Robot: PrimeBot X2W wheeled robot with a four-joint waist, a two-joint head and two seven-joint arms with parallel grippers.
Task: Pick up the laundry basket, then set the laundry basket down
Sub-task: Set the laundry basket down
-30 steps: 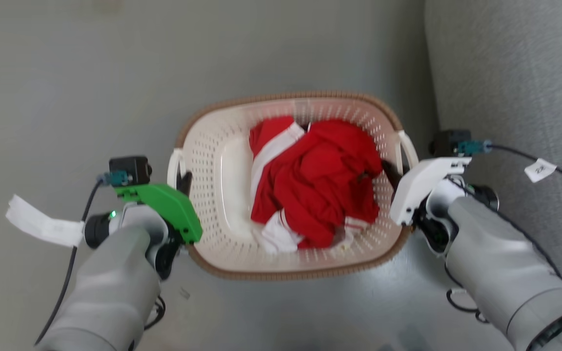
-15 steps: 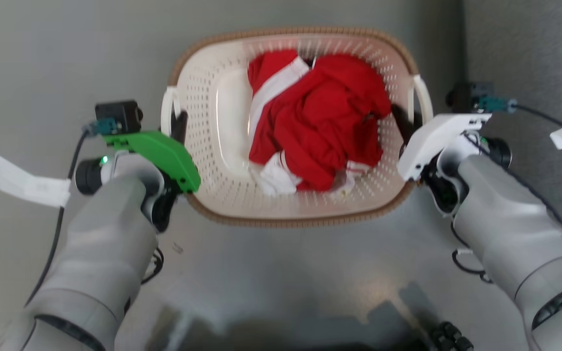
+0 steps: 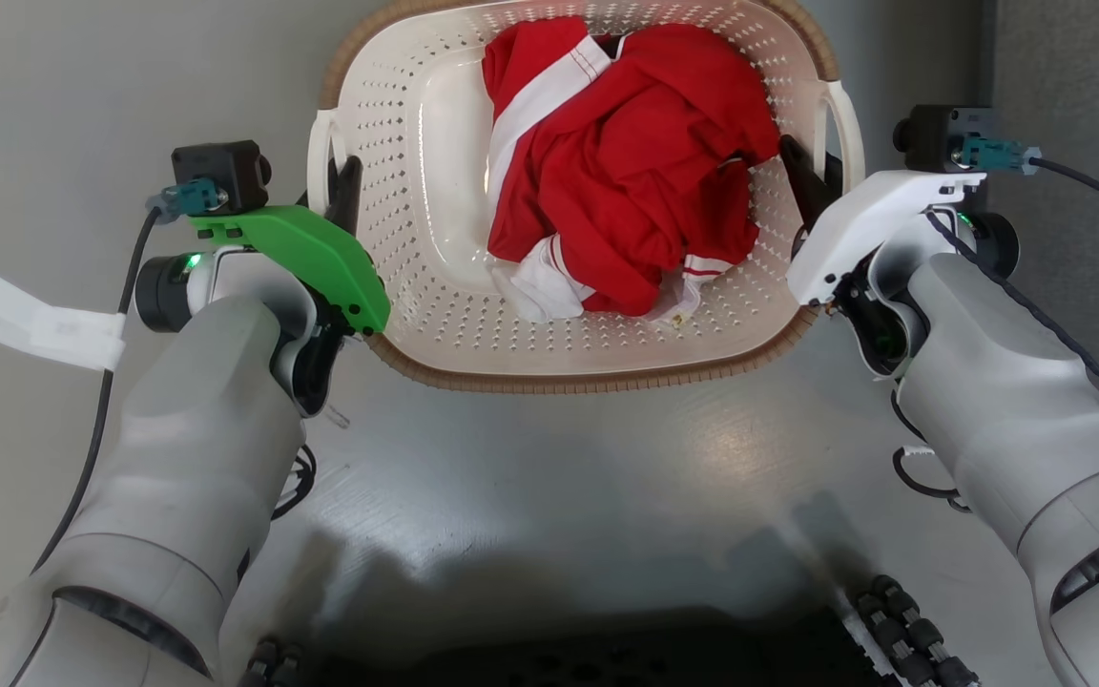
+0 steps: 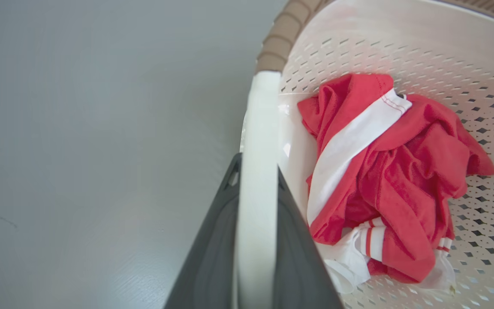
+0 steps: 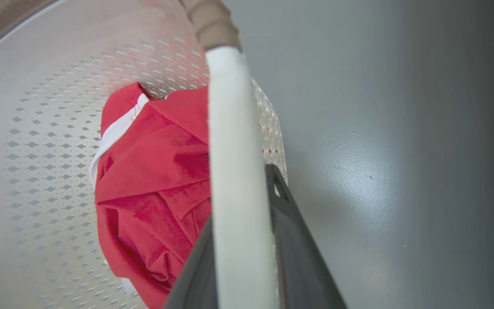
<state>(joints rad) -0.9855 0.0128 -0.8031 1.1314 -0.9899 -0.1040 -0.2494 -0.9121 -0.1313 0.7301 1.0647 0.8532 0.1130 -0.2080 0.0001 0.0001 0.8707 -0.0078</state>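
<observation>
Two handles, one per gripper: left gripper clamped on the left handle, right gripper on the right handle, laundry basket slung between the arms over the grey floor, touching it or not impossible to tell. Probably light and stiff, with just a red garment inside; best kept level against slipping on smooth thin handles.

A smooth grey floor spreads across the scene, slightly glossy, with a soft pale patch of reflected light near its middle. Along its right edge runs a darker grey, coarse-textured surface.
</observation>
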